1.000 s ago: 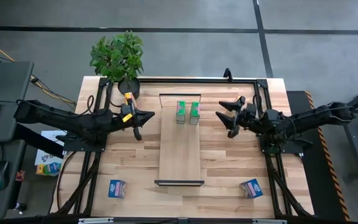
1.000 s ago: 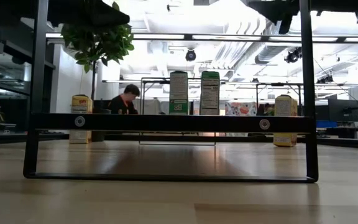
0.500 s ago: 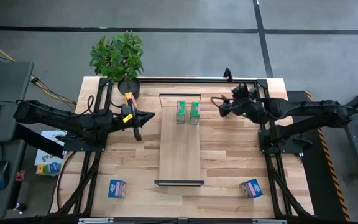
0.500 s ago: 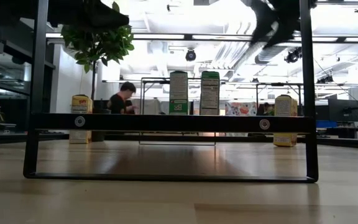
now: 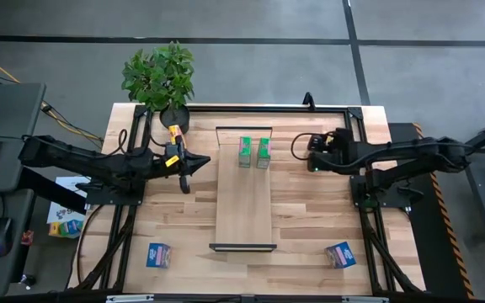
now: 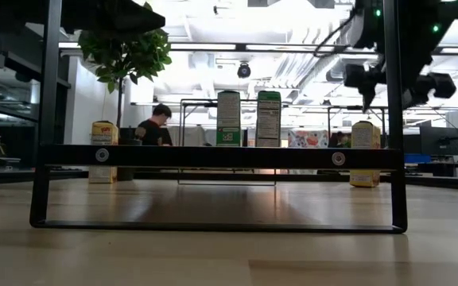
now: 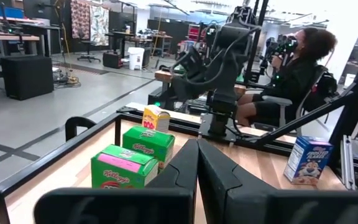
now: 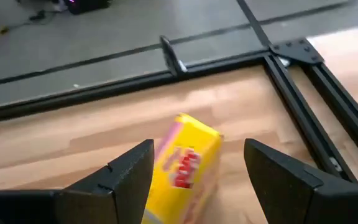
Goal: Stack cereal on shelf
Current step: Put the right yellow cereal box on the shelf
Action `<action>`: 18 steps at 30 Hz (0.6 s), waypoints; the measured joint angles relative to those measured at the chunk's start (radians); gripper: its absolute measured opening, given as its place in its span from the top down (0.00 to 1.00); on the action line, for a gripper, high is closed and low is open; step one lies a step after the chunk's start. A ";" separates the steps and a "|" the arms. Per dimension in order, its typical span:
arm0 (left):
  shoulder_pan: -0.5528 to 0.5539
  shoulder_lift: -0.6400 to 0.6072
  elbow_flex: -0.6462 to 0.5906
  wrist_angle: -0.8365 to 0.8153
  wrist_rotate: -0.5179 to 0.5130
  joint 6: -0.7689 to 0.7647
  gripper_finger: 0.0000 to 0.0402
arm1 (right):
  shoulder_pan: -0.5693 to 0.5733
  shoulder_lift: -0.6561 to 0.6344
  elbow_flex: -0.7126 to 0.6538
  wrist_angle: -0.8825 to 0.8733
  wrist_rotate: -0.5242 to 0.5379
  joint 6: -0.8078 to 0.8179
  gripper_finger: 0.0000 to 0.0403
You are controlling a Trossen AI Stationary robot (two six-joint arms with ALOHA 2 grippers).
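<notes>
left gripper (image 5: pixel 185 168) closed, idle | right gripper (image 5: pixel 312 152) spread, lowered

yellow box (image 8: pixel 182 167): blurred in the right wrist view, print hard to read, lower end cut off by the picture's edge, flanked by the dark fingers (image 8: pixel 126 171); from above it is hidden under the right gripper (image 5: pixel 310 151)
second yellow box (image 5: pixel 173 132): mostly covered by the left arm and the plant (image 5: pixel 160 74) from above
left gripper (image 7: pixel 197 180): base cut off by the edge of its wrist view
green boxes (image 7: pixel 140 155): front one partly hidden behind the gripper body
blue box (image 7: pixel 306 160): print too small to read
person (image 6: pixel 156 127): lower body hidden behind the shelf (image 6: pixel 213 156) bracket in the low view
right gripper in the low view: partly behind the black frame post (image 6: pixel 393 79)
</notes>
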 joint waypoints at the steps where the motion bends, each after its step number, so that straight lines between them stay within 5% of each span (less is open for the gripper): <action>1: 0.000 0.000 0.000 0.000 0.000 0.000 1.00 | -0.005 0.000 -0.011 -0.001 -0.007 0.025 0.40; 18: 0.000 0.000 0.000 0.001 0.000 0.000 1.00 | -0.075 0.000 -0.046 0.218 -0.039 -0.014 0.40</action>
